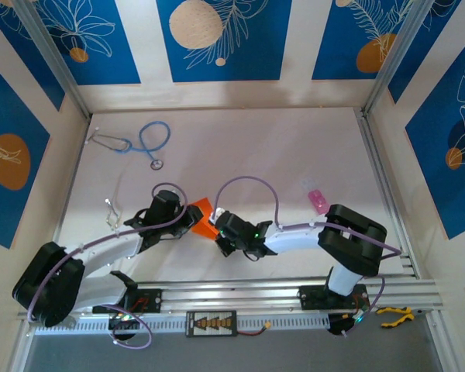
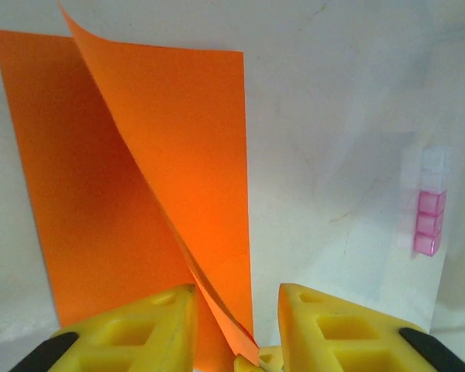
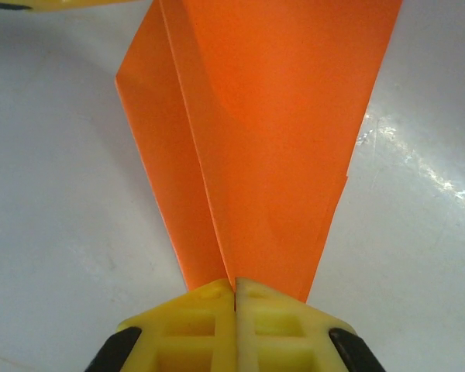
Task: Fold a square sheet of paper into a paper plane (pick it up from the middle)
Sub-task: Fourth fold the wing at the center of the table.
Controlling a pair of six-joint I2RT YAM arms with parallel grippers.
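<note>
The right fingers [image 3: 217, 310] are pressed together on the near edge of the orange sheet of paper [image 3: 271, 139], pinching it where two layers meet at a crease. The left fingers [image 2: 151, 329] stand spread, with a raised fold of the sheet [image 2: 178, 155] running through the gap between them, not clamped. From above, the paper [image 1: 202, 218] lies in the middle of the surface [image 1: 256, 155], between the two arms, one layer flat and one flap curling up.

The sheet looks very light and limp: it will bend under its own weight, slide easily on the smooth surface, and crumple or tear if pulled from both ends. The safest hold is probably along a crease or doubled edge, where it is stiffest, with the other side pressed down flat.

Beyond, to the right, sit small pink blocks [image 1: 318, 200], well apart from the paper; farther back on the left lies a blue stethoscope [image 1: 143, 143].
</note>
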